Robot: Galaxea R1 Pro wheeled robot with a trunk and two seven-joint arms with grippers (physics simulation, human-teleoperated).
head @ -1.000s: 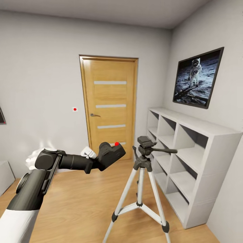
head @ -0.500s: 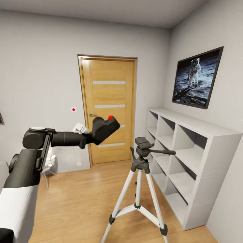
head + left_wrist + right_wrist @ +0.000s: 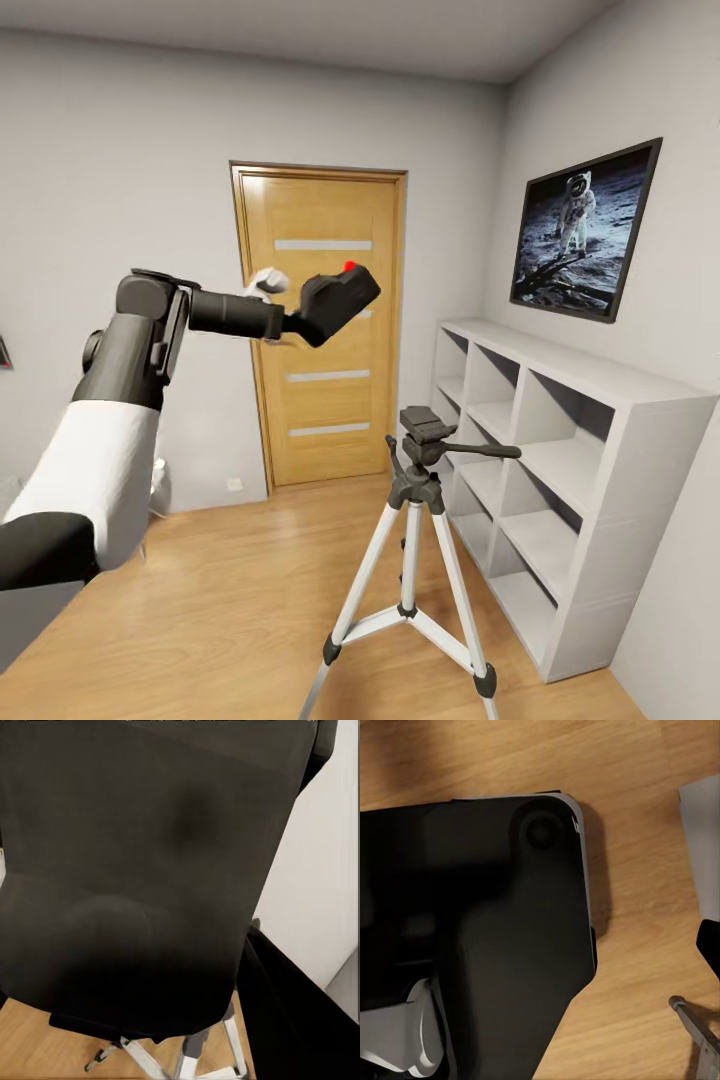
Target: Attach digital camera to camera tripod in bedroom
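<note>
in the head view the left arm [image 3: 130,400] reaches up and out in front of the oak door [image 3: 320,320], with the left claw [image 3: 300,325] at its end clenched on the camera [image 3: 338,300]. the camera is a small black box held tilted, its red dot [image 3: 350,266] facing up, and it sits high in the air, level with the upper part of the door. it is well apart from the tripod [image 3: 415,560], which stands on the wood floor [image 3: 230,610] below and to the right of it, near the white cube shelf [image 3: 560,450]. the tripod's dark head [image 3: 430,425] is bare on top, with its pan handle [image 3: 485,451] pointing toward the shelf, and its three silver legs are spread. an astronaut poster [image 3: 585,232] hangs on the grey wall above the shelf.

in the left wrist view the camera [image 3: 150,870] is a dark, blurred mass close to the lens, with silver tripod legs [image 3: 142,1061] and floor past its edge.

in the right wrist view a black part of the robot [image 3: 510,945] lies over the floor [image 3: 645,810]; it is too close to tell what it is, and i cannot tell whether the right claw is released or clenched. a thin silver tripod leg [image 3: 697,1035] shows at one corner.
</note>
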